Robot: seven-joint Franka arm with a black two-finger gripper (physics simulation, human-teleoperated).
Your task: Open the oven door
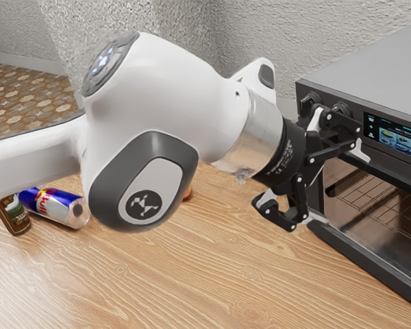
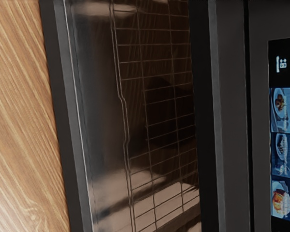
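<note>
Taking clock hours as seen in the exterior view, the door [image 1: 380,214] is at four o'clock from the claw [image 1: 344,188], right by it, on the front of the oven [image 1: 370,68]. The claw is open, its two fingers spread well apart, with nothing between them that I can make out. Whether either finger touches the door, I cannot tell.

The door is a wide pane of dark, brownish glass in a black and grey frame, with pale, blurry reflections on it. Through the glass shows a wire rack [image 2: 157,99]. The door stands upright, and looks shut.

Its face points toward eight o'clock, out over the wooden table [image 1: 157,274]. Its long axis runs from ten o'clock to four o'clock, side by side with the lit screen [image 1: 397,140] above it, which sits between one and two o'clock from the claw.
</note>
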